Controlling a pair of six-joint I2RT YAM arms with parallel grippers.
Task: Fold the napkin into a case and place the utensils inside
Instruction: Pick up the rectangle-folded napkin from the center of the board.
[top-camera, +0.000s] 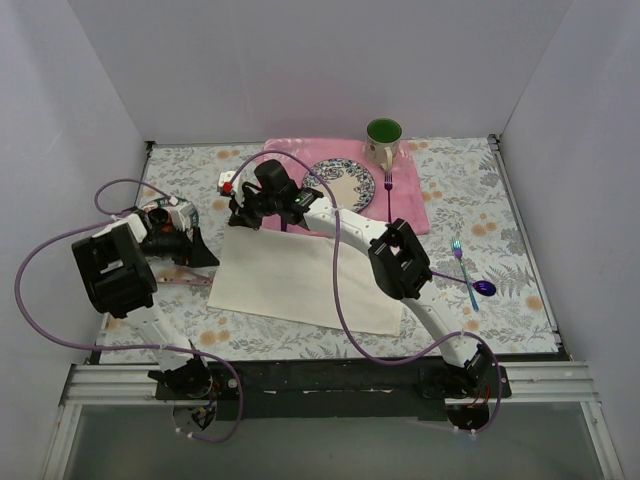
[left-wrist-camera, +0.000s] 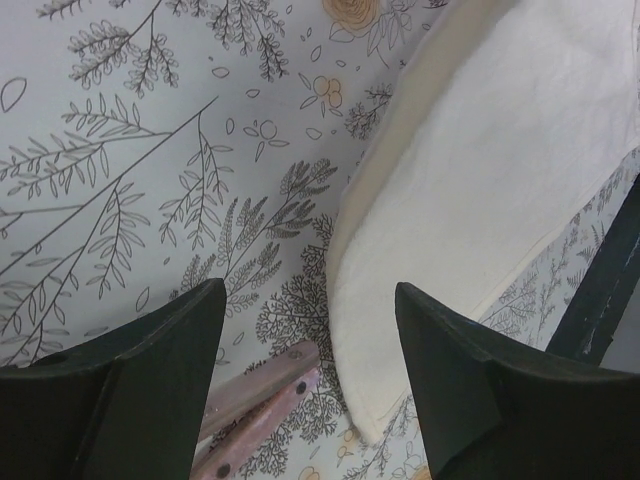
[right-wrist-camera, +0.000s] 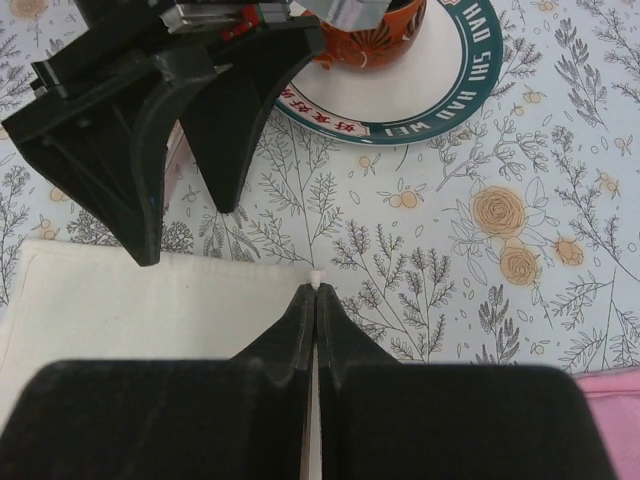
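Observation:
The cream-white napkin (top-camera: 305, 280) lies on the flowered table as a wide rectangle, its far left corner held up. My right gripper (top-camera: 243, 212) reaches across to its far left corner and is shut on the cloth edge. A tiny bit of cloth shows past the fingertips in the right wrist view (right-wrist-camera: 315, 292). My left gripper (top-camera: 205, 255) is open and empty, low over the table beside the napkin's left edge (left-wrist-camera: 480, 170). Its jaws straddle the end of the riveted pinkish handle and the napkin's edge. It also shows in the right wrist view (right-wrist-camera: 190, 170). The iridescent spoon (top-camera: 484, 288) and a small iridescent fork (top-camera: 458, 250) lie at the right.
A pink placemat (top-camera: 410, 205) at the back holds a patterned plate (top-camera: 340, 183), a green mug (top-camera: 383, 140) and a dark purple fork (top-camera: 388, 190). A saucer with an orange cup (right-wrist-camera: 400, 90) sits far left. A riveted pinkish handle (left-wrist-camera: 265, 395) lies by the napkin's corner.

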